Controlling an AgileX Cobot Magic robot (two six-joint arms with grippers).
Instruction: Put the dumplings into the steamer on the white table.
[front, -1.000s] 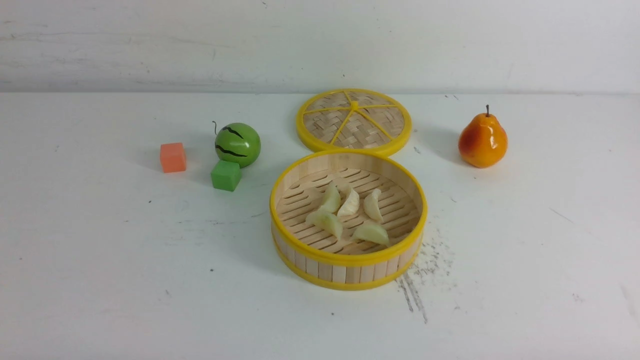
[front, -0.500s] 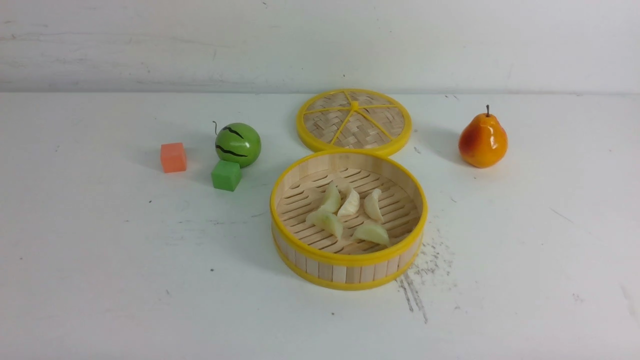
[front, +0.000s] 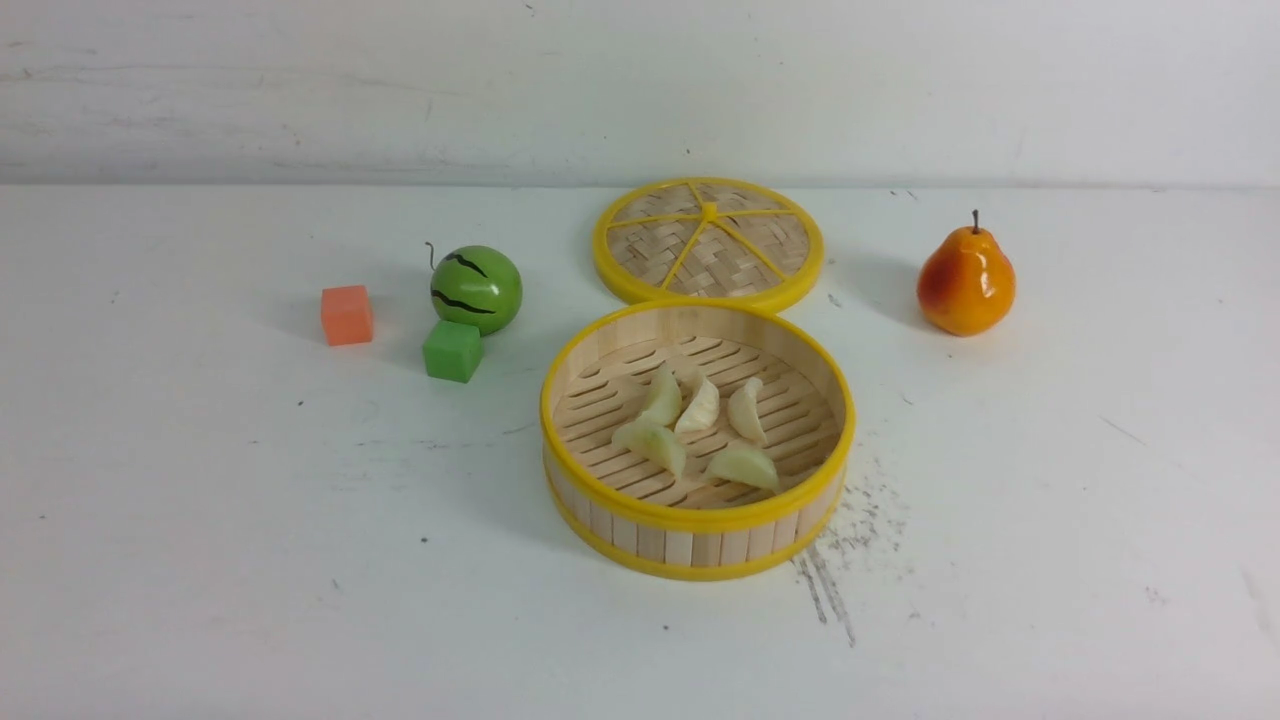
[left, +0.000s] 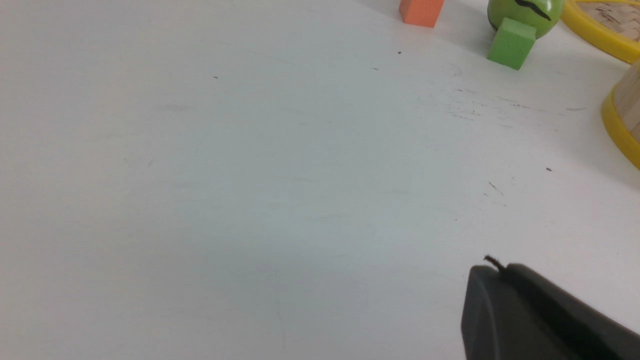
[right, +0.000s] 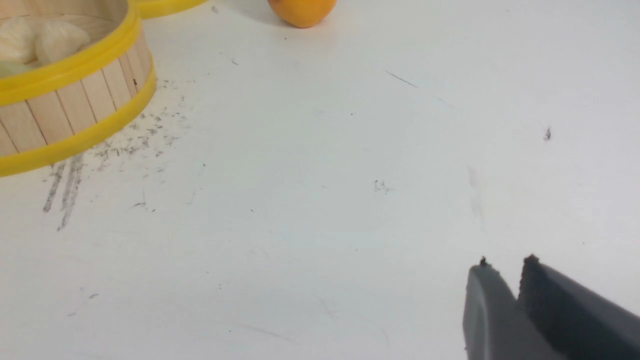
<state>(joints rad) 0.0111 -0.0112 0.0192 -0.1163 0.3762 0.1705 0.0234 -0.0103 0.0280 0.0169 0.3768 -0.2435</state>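
Each tool, left (left: 500, 272) and right (right: 505, 280), shows matte dark grey, rounded fingertips with frayed edges.

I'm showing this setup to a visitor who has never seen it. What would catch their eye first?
Most likely the steamer at the table's centre, yellow-rimmed, with five pale dumplings clustered on its slatted floor. Just behind it lies the flat woven lid with yellow spokes. The bright props come next: an orange pear at the right, a green striped ball with a green cube and an orange cube at the left.
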